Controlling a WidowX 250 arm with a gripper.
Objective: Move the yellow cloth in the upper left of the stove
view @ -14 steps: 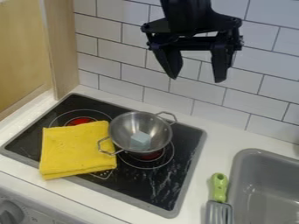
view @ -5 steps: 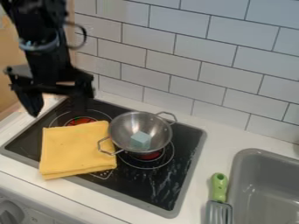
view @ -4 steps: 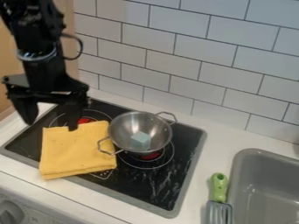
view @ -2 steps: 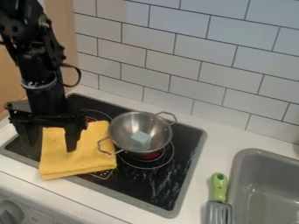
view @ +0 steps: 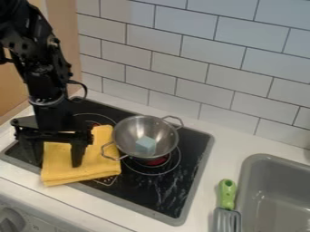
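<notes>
Yellow cloth: folded, on the stove's near left side.
Gripper: mine, pointing down at the cloth's left, fingers apart.
Metal pan: right of the cloth, pale blue block inside.

Grey-jointed white tiles cover the wall behind the white counter, and 1 tan panel stands upright at left.

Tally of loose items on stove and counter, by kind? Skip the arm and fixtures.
Cloths: 1, the yellow cloth
Pans: 1, the two-handled metal pan
Blocks: 1, the pale blue block in the pan
Utensils: 1, the green-handled utensil beside the sink
Total: 4
</notes>
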